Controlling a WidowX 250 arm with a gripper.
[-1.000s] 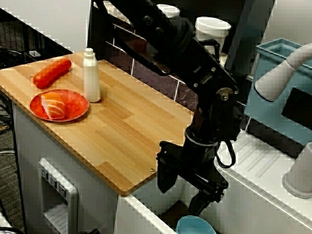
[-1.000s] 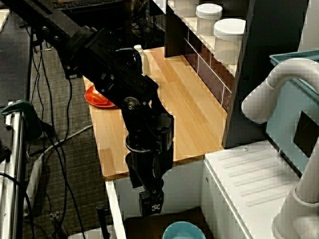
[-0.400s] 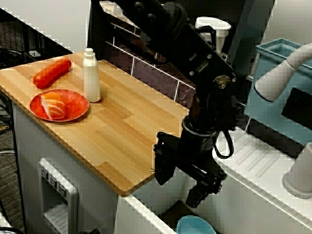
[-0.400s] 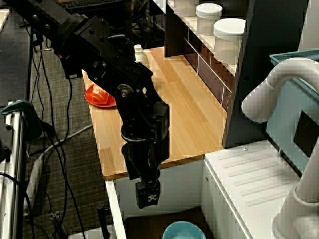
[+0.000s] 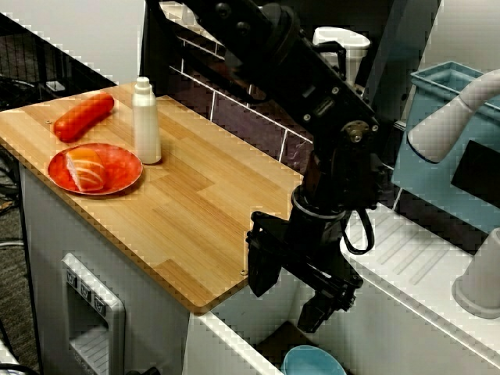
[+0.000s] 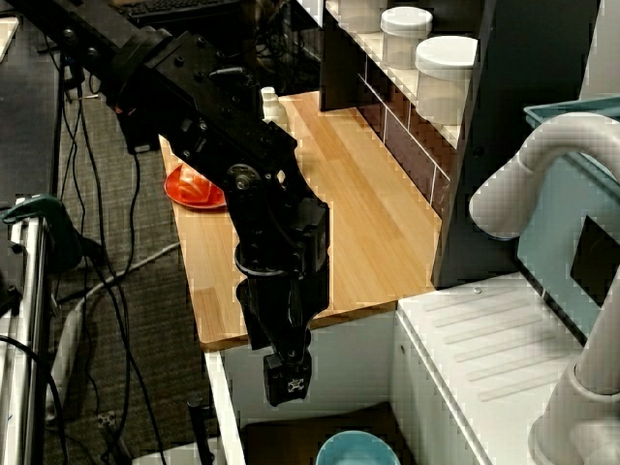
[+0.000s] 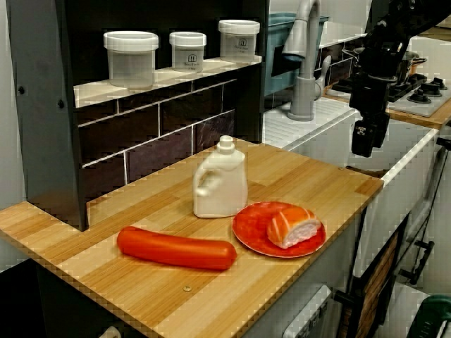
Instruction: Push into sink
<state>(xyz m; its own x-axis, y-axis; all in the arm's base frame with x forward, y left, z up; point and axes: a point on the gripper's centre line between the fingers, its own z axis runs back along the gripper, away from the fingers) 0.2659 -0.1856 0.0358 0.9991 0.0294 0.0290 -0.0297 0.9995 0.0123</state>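
Observation:
In the view along the counter, my black gripper [image 5: 312, 314] hangs open and empty over the sink [image 5: 234, 342], just past the end of the wooden counter [image 5: 195, 219]. From above, the gripper [image 6: 289, 378] points down at the sink's brown floor [image 6: 281, 441], left of a small blue bowl [image 6: 345, 449]. At the counter's other end lie a red sausage [image 5: 83, 116], a white bottle [image 5: 145, 121] and a red plate [image 5: 121, 168] holding a piece of salmon sushi [image 5: 86, 168]. The view from the counter's far end shows the gripper [image 7: 361, 137] beyond the counter edge.
A grey faucet [image 5: 453, 117] and a teal crate [image 5: 426, 101] stand behind the white drainboard [image 5: 422, 250]. The faucet's base [image 5: 480, 277] sits at the right. Lidded jars [image 7: 131, 58] line the dark shelf along the back wall.
Since a second ago the gripper has risen a little and shifted toward the counter edge. It has held still over the last half second.

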